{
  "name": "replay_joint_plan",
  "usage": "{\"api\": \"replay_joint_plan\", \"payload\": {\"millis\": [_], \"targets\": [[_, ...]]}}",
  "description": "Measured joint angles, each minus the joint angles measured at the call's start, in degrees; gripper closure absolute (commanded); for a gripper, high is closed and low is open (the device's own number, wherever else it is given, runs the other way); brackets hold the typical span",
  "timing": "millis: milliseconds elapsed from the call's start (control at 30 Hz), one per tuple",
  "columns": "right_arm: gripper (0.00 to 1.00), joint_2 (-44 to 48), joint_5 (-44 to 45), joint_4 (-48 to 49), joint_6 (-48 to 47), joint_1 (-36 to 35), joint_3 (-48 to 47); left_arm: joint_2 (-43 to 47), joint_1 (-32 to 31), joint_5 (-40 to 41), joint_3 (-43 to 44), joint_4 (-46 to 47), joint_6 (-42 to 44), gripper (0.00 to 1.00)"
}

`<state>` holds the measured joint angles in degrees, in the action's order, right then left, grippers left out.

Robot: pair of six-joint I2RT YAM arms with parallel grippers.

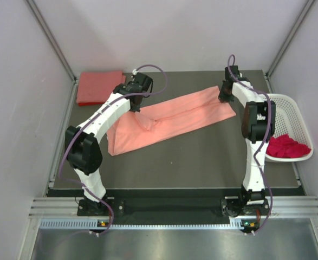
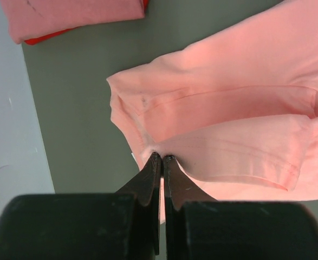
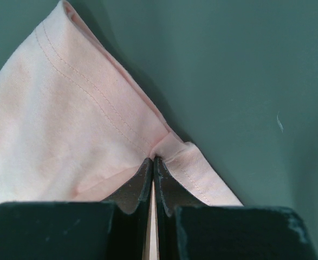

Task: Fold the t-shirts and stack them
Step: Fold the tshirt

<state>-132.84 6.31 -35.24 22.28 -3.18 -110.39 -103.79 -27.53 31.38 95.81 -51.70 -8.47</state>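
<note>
I count four tees: one salmon-pink tee (image 1: 175, 116) lies diagonally across the table (image 1: 202, 157), with my left claw (image 2: 161, 158) and right claw (image 3: 153, 158) each clamped on an opposite end. Two tees, a pink one on a red one (image 1: 98, 86), sit folded at the far-left corner, and one magenta-red tee (image 1: 286, 146) is bunched in the basket (image 1: 295, 103).

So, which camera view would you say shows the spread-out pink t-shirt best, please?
The top external view: nearly the whole pink t-shirt, stretched between both hands. The left wrist view shows only the end pinched by the left hand; the right wrist view only a hemmed corner in the right hand.
</note>
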Motion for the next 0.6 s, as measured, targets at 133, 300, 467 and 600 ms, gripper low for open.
{"api": "replay_joint_plan", "payload": {"millis": [133,300,467,600], "targets": [[0.99,0.0,0.02,0.0,0.22,0.0,0.0,0.0,0.17,1.51,0.0,-0.13,-0.5,1.0],[0.98,-0.02,-0.02,-0.17,0.37,0.09,-0.26,0.0,0.17,2.6,0.0,-0.61,-0.66,1.0],[0.96,-0.02,-0.17,-0.13,0.42,0.09,-0.42,0.0,0.24,3.5,0.0,-1.11,-1.05,1.0],[0.94,-0.04,-0.35,-0.17,0.44,0.13,-0.52,0.0,0.33,4.28,0.0,-1.53,-1.29,1.0]]}}
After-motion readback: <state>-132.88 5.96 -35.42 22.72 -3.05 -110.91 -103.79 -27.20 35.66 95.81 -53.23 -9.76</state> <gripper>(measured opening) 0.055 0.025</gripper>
